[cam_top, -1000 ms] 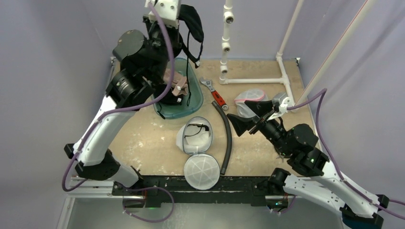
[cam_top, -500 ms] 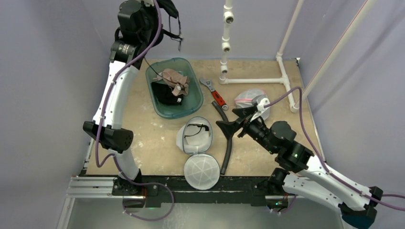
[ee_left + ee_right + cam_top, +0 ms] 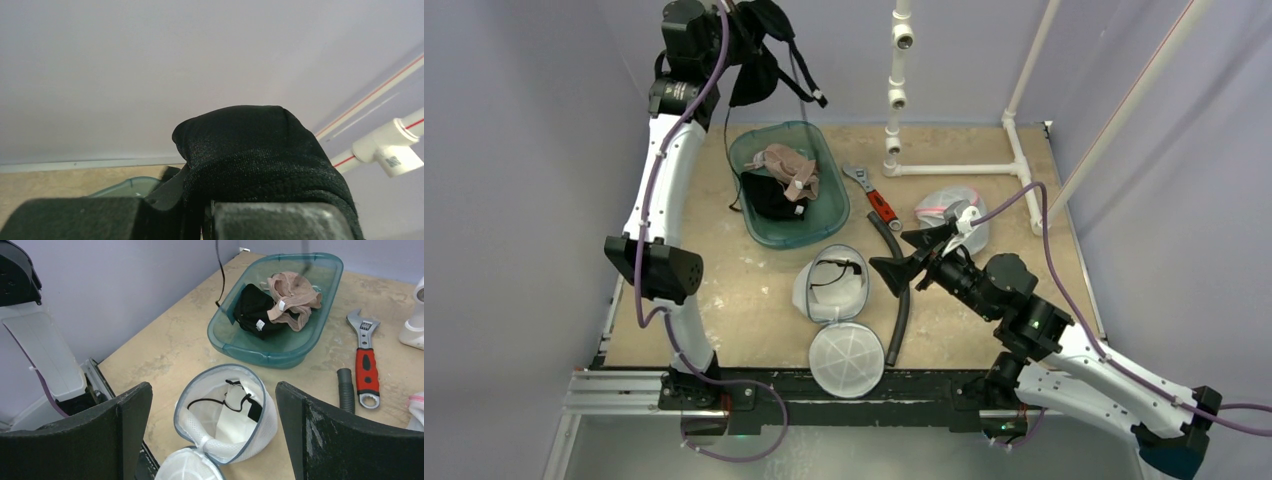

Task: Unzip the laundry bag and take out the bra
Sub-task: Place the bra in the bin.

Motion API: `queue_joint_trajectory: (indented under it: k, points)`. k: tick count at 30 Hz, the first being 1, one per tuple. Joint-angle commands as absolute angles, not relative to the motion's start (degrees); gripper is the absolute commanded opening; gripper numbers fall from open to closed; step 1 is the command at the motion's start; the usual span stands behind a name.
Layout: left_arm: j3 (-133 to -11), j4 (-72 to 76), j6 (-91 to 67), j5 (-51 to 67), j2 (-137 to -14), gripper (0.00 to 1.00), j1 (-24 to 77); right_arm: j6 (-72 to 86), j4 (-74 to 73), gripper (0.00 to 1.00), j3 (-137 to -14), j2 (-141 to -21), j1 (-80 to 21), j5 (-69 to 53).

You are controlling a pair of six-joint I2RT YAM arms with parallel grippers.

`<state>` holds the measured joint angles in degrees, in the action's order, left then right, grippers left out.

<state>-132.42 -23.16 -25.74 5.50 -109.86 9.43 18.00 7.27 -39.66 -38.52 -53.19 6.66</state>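
1 black bra [image 3: 759, 50] hung high at 11 o'clock in the top view, above and beyond the far rim of the teal bin [image 3: 839, 205], with a strap trailing down toward 4 o'clock. The left gripper [image 3: 205, 217] was pressed together on it; in the left wrist view the dark fabric bulged up over the fingers, which were clamped tight.

A second before, that arm had been raised higher with the bra swinging off to its 1 o'clock side. Since then it had straightened and swung back toward the rear wall, and the bra stayed well clear of everything on the table [image 3: 724, 290].

The laundry bag [image 3: 829, 285] lay near the middle of the table, at 6 o'clock from the bin, already unzipped, with its round flap [image 3: 847, 360] folded out toward 6 o'clock. A thin dark strand [image 3: 220, 401] showed inside against the white lining; I could not tell what it was.

The right gripper [image 3: 906, 253] stood spread wide and held nothing. It had slid from 3 o'clock of the bag toward the bag, and now hovered above the black hose [image 3: 904, 290].

I judged both steps done: bag open, bra out. Setting the bra down probably remained, perhaps in the bin, where 2 garments already lay, 1 beige [image 3: 789, 168].
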Motion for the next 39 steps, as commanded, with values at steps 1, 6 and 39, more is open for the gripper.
queue_joint_trajectory:
  k: [1,6,39]
  points:
    - [-134.0,-18.9,-29.8,11.0,-107.8,0.0,9.6,18.3,10.0,0.95,-39.0,-37.8,-53.1,6.9]
    - [-133.9,-16.4,-31.4,12.3,-106.1,0.0,9.7,18.1,9.9,0.95,-39.0,-37.2,-53.1,7.1]
    - [-111.7,4.8,-47.8,18.6,-102.9,0.0,9.8,17.9,10.0,0.95,-38.4,-36.4,-53.1,7.3]
